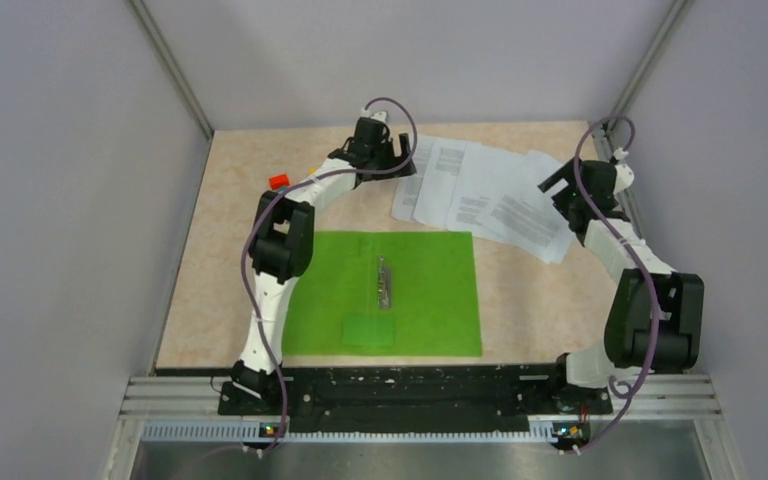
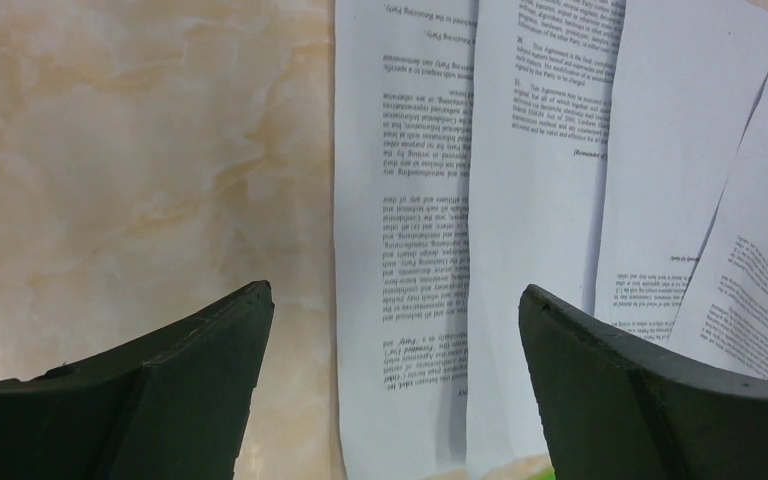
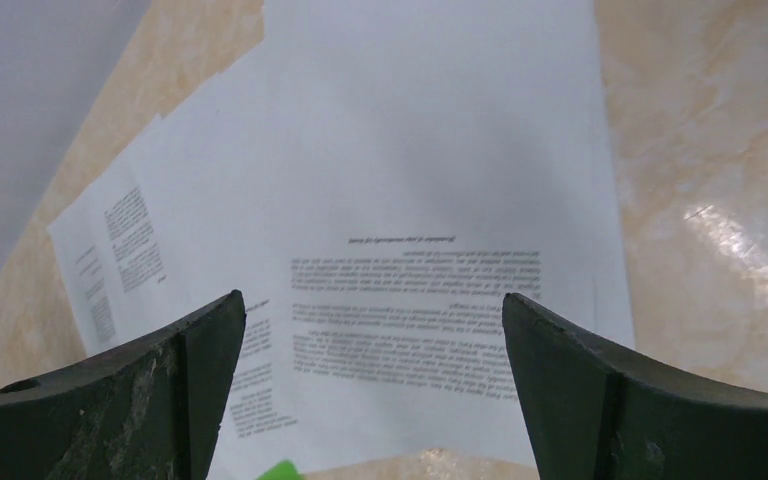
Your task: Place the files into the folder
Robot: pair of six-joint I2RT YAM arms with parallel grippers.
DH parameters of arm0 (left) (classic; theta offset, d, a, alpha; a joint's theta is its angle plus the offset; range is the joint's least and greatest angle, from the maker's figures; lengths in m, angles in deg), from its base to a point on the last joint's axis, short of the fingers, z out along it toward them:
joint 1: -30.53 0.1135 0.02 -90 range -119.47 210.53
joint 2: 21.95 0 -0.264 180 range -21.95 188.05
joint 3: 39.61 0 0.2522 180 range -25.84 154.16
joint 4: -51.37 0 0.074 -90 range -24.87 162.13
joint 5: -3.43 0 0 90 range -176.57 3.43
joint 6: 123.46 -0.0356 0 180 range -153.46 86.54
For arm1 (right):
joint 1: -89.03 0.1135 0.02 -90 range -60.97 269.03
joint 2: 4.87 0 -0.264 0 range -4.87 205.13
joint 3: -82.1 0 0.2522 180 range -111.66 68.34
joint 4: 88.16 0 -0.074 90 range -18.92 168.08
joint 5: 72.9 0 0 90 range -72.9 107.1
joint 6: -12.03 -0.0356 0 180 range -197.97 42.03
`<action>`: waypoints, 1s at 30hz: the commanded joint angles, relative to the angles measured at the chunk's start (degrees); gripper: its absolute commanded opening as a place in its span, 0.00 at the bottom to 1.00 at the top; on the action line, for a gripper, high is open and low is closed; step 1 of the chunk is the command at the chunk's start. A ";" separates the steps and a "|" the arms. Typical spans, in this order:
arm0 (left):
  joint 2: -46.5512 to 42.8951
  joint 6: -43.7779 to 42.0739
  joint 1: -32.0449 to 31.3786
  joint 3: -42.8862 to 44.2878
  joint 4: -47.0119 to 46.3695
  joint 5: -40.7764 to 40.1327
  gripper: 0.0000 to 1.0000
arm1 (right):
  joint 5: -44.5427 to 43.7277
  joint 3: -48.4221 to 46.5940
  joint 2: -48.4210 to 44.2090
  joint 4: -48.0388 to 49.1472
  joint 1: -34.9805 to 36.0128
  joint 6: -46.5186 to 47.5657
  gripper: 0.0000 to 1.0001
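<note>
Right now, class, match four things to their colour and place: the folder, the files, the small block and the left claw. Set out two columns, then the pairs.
1 folder
2 files
3 small block
4 left claw

A red, far left
B open, over the files' left edge
C white, fanned out, far right
D green, near middle

Pairs: 1-D, 2-C, 3-A, 4-B

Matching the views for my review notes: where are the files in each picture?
Top: files fanned out on the far right part of the table, beyond the folder.
Left wrist: files fill the right half, overlapping.
Right wrist: files across the centre.
Shared landmark: the beige marbled table.
</note>
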 commanded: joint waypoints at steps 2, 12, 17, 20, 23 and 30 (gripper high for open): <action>5.98 -0.76 1.15 10.35 -0.40 4.42 0.98 | 4.85 -0.23 6.18 8.93 -7.81 -1.27 0.98; 14.60 3.76 1.33 19.30 0.99 6.27 0.99 | 7.20 -0.21 15.57 12.32 -15.88 -3.06 0.99; 16.97 6.44 1.32 21.03 0.89 8.15 0.99 | 7.60 -3.69 20.32 9.96 -15.91 -2.20 0.99; 17.77 8.07 1.11 21.38 0.51 9.16 0.99 | 9.24 -6.48 23.19 8.10 -15.60 -1.47 0.99; 18.29 8.81 0.94 21.46 0.67 9.79 0.99 | 9.52 -9.11 25.58 5.81 -13.42 0.18 0.99; 18.49 9.04 0.58 21.47 1.53 10.84 0.99 | 10.06 -15.41 31.43 2.25 -7.19 1.70 0.99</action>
